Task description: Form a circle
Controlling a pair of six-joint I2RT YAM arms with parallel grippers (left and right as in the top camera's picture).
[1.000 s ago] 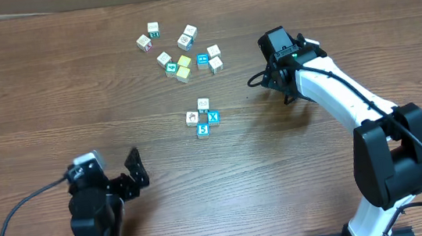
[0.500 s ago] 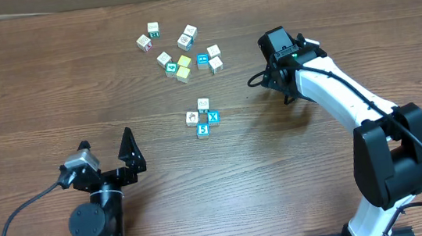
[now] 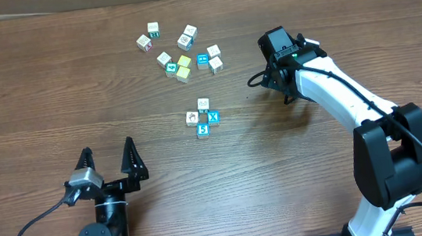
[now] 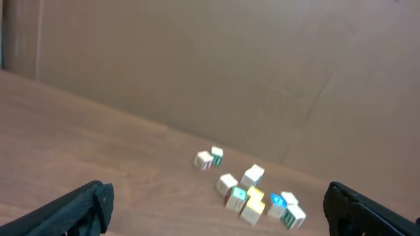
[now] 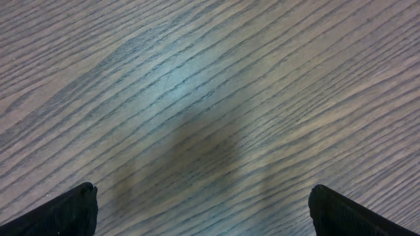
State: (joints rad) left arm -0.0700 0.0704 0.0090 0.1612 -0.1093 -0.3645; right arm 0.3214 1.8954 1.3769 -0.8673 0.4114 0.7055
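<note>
Bare table [image 3: 51, 95] rings the circle [image 3: 202, 117], with loose cubes [image 3: 184, 61] near its far side

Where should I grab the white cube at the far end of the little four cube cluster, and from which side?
Pinch the far white cube across its left and right faces, coming straight down from above. Those faces look free, while a nearer white cube and a blue cube crowd its near side.

surface [image 3: 44, 96]: brown woodgrain | loose cubes [image 3: 184, 61]: white, yellow, teal, scattered near far edge, about centre | cardboard wall [image 4: 197, 59]: behind far edge
</note>
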